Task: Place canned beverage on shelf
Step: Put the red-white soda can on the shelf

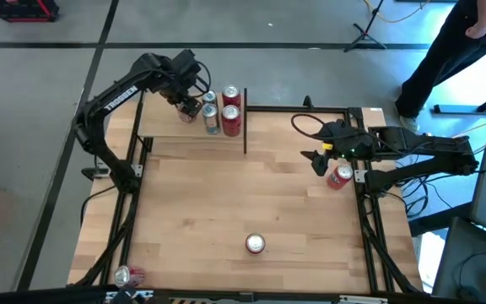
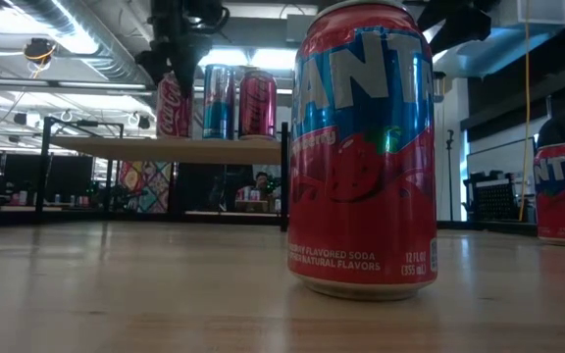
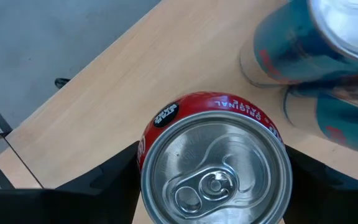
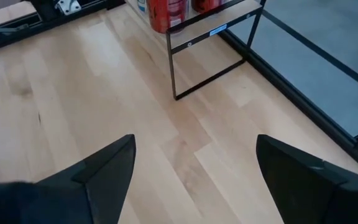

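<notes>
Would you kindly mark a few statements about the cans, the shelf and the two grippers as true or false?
1. The left gripper straddles a red can on the shelf. True.
2. The right gripper holds a can. False: its open fingers are empty above bare tabletop.
3. Every can is on the shelf. False: a Fanta can stands on the table.
4. The shelf cans stand upright. True.
</notes>
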